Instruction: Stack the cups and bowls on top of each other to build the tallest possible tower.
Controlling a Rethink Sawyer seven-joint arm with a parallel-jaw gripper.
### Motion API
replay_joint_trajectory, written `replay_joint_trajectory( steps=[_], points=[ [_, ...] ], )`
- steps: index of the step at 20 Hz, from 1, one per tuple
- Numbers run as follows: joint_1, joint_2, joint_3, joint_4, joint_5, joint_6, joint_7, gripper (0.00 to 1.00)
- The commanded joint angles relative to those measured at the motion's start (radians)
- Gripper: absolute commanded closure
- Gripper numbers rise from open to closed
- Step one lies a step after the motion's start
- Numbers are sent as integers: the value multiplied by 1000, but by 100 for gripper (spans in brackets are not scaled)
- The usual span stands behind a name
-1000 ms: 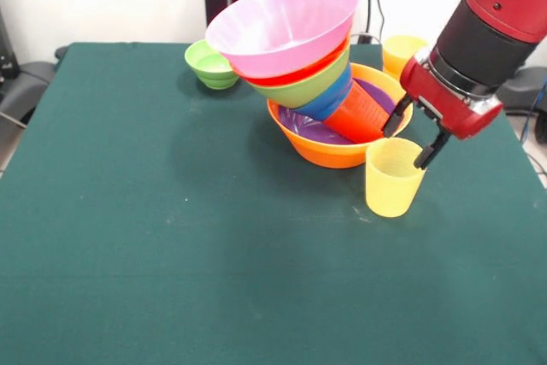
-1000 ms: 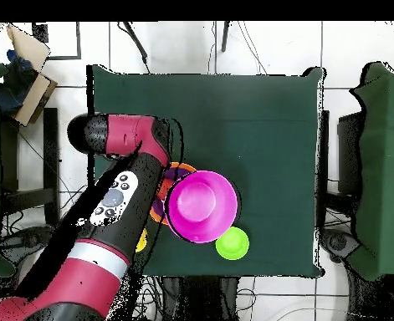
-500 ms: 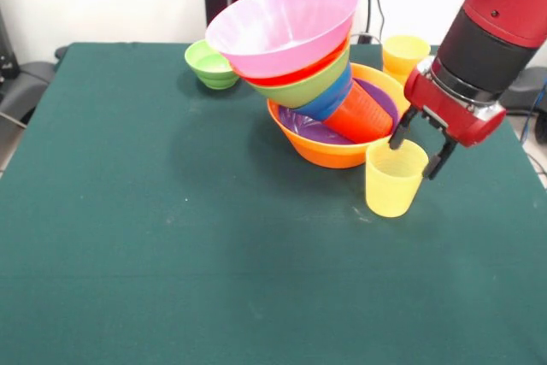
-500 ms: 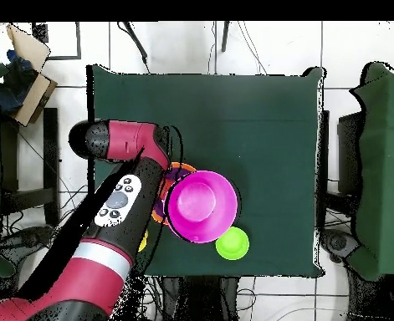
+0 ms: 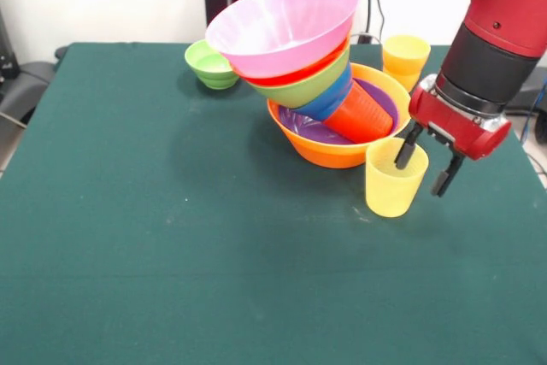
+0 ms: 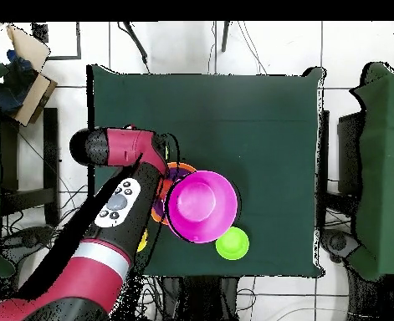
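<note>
The tower leans left: a large orange bowl holds a purple bowl, and a tilted red-orange cup carries blue, green, red-orange and pink bowls. A paler yellow cup stands upright just right of the orange bowl. My gripper is open and straddles this cup's right wall, with one finger inside the cup and the other outside. In the overhead view the pink bowl tops the tower, and my arm hides the gripper and the cup.
A small green bowl sits at the back, left of the tower; in the overhead view this green bowl lies beside the pink one. A second yellow cup stands behind the orange bowl. The green table ends just right of my gripper.
My gripper has come down and shifted slightly right, so its fingers now reach over the yellow cup's rim. The cup and the tower have not moved.
</note>
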State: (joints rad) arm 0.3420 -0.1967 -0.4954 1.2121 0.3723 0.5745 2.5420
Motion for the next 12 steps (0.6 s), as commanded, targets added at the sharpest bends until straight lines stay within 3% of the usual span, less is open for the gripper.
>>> replay_joint_trajectory(
  steps=[1, 6, 12],
  points=[
    [26, 39, 127, 87, -73, -11, 26, 0],
    [41, 36, 105, 94, -82, 44, 22, 0],
    [11, 23, 158, 116, -70, 28, -17, 0]
  ],
)
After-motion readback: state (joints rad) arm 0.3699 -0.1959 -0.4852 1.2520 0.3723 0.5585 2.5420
